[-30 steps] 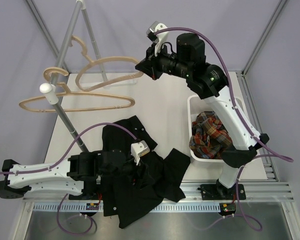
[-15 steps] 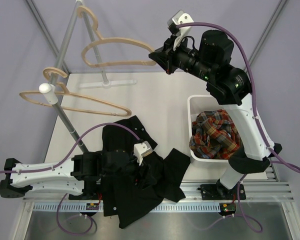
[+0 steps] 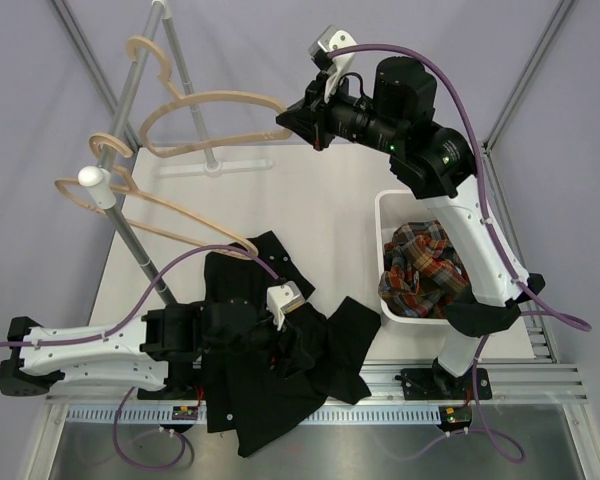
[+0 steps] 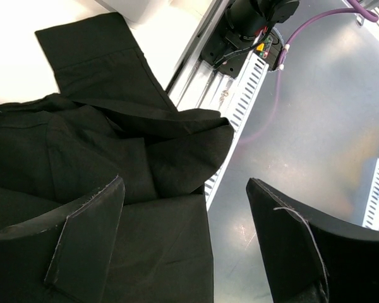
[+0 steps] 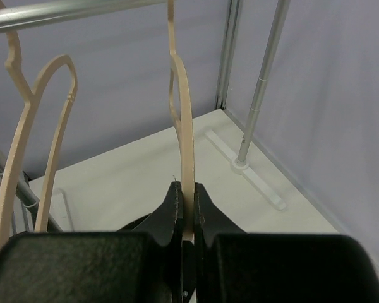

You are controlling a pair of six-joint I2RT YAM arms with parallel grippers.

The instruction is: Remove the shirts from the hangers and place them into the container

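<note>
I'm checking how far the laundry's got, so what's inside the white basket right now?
The plaid shirt lies crumpled inside the basket. It covers the floor, and the right arm hides the basket's right side.

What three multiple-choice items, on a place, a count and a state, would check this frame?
1. Where does the plaid shirt lie?
A. on the floor
B. in a drawer
C. in the white basket

2. How many wooden hangers hang on the metal rail?
A. one
B. two
C. three

3. How do the right jaws stand?
A. shut on a hanger's arm
B. open and empty
C. shut on nothing

Answers: C, the plaid bundle fills the basket; B, two hooks sit over the rail; A, the right wrist view shows the wood pinched between them.
</note>
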